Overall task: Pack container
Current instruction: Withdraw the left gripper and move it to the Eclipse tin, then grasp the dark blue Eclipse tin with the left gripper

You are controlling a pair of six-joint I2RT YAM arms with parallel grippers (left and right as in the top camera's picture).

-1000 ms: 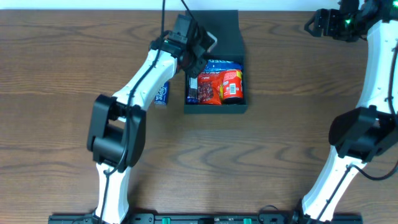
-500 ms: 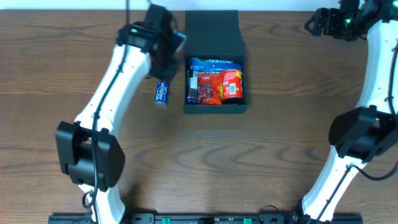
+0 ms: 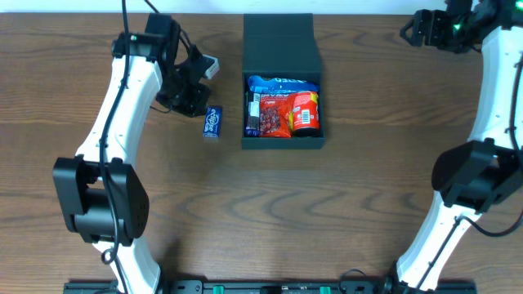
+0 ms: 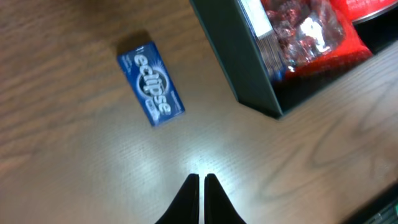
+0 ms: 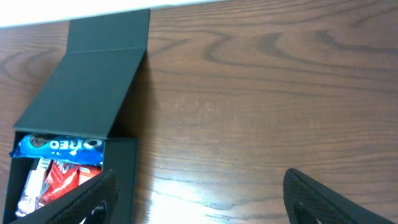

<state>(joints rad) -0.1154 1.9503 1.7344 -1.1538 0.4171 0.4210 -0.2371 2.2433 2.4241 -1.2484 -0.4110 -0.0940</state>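
The container (image 3: 282, 144) is a dark square box near the table's back middle, its flap lid (image 3: 279, 37) lying open behind it. Inside are a blue Oreo packet (image 3: 282, 83), a red snack packet (image 3: 276, 116) and a red-orange packet (image 3: 305, 111). A blue Eclipse gum pack (image 3: 212, 123) lies on the table just left of the box, and it also shows in the left wrist view (image 4: 151, 92). My left gripper (image 3: 193, 101) is shut and empty, hovering just left of the gum pack (image 4: 201, 180). My right gripper (image 3: 425, 28) is open and empty, far right at the back (image 5: 199, 205).
The box wall (image 4: 242, 68) stands right of the gum pack in the left wrist view. In the right wrist view the open lid (image 5: 93, 87) and the Oreo packet (image 5: 59, 145) lie to the left, with bare wooden table (image 5: 261, 112) on the right.
My left arm has swung left from above the box's left side to the table beside the gum pack. The right arm and the box contents have not moved.
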